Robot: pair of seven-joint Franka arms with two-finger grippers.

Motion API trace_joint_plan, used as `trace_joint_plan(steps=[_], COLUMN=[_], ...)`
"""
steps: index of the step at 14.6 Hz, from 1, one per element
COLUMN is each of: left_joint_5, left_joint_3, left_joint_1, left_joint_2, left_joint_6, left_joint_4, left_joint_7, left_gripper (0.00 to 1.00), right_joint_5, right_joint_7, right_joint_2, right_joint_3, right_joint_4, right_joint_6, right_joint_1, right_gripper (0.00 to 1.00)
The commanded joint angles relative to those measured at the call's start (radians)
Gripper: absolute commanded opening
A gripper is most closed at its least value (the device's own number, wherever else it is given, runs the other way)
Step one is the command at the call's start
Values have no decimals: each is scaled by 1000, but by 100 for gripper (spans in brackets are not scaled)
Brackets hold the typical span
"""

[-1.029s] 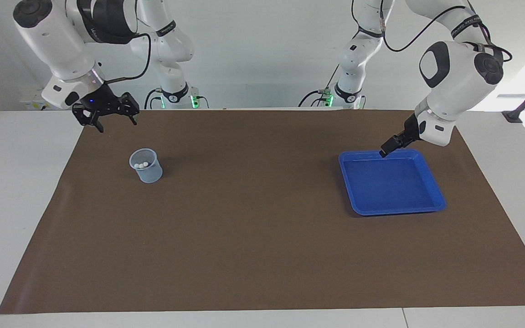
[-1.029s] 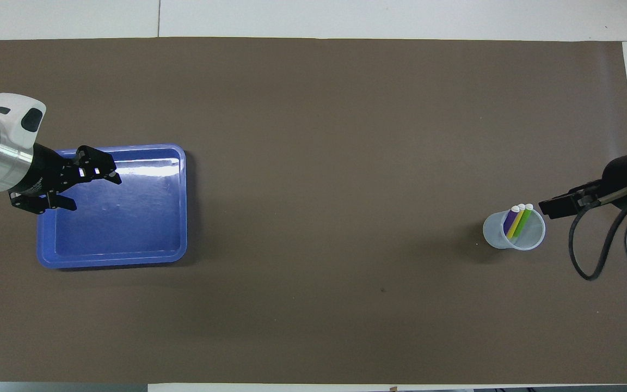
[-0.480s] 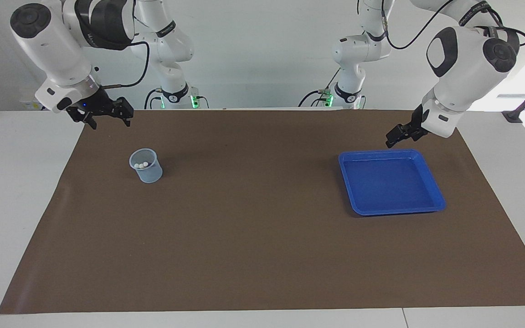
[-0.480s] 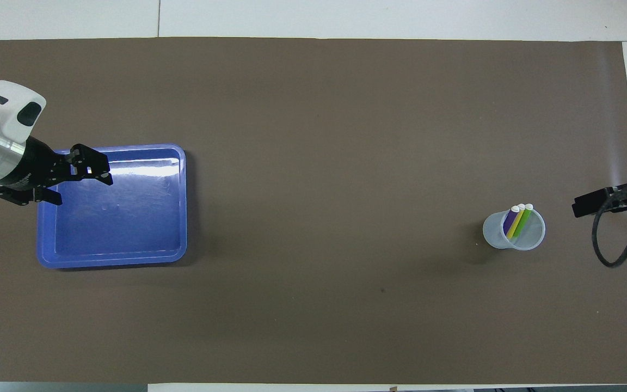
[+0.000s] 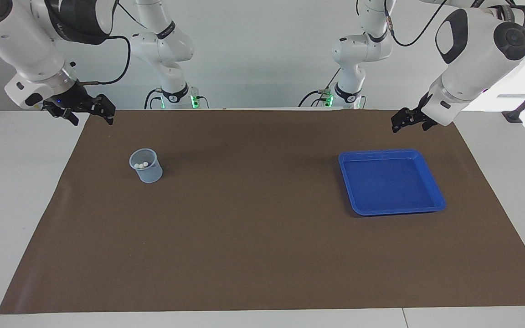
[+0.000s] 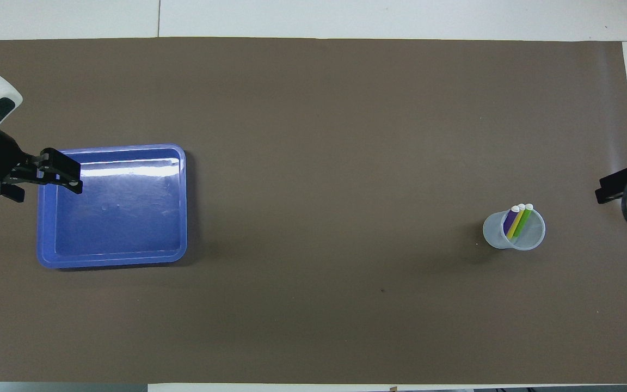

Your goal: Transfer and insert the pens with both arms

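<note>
Both tools (image 5: 86,113) (image 5: 408,123) seemingly unclenched, empty; three pens (image 6: 517,220) in cup (image 6: 496,235); tray (image 6: 47,256) bare.

**Two high cameras, half a turn apart**

One camera looks from across the table toward the robots, taking in their bases and the wall. The other looks steeply down from above the robots' end. Both share the brown mat (image 5: 262,218), blue tray (image 6: 45,256) and cup (image 6: 496,239).
</note>
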Motion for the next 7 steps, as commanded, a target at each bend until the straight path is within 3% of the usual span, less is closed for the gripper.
trace_joint_plan(steps=[1, 3, 7], left_joint_5=[29, 23, 10], left_joint_3=[46, 49, 40], left_joint_1=[-39, -44, -79], left_joint_2=[-50, -69, -61], left_joint_6=[-1, 68, 58], left_joint_4=[-80, -131, -82], left_joint_7=[82, 70, -4], left_gripper=[100, 100, 100], right_joint_5=[-3, -5, -6], right_joint_7=[4, 7, 4], right_joint_2=[20, 22, 19], right_joint_3=[-7, 10, 42], right_joint_4=[53, 57, 70], right_joint_6=[-33, -21, 1], right_joint_1=[4, 5, 8], right_gripper=[100, 100, 100])
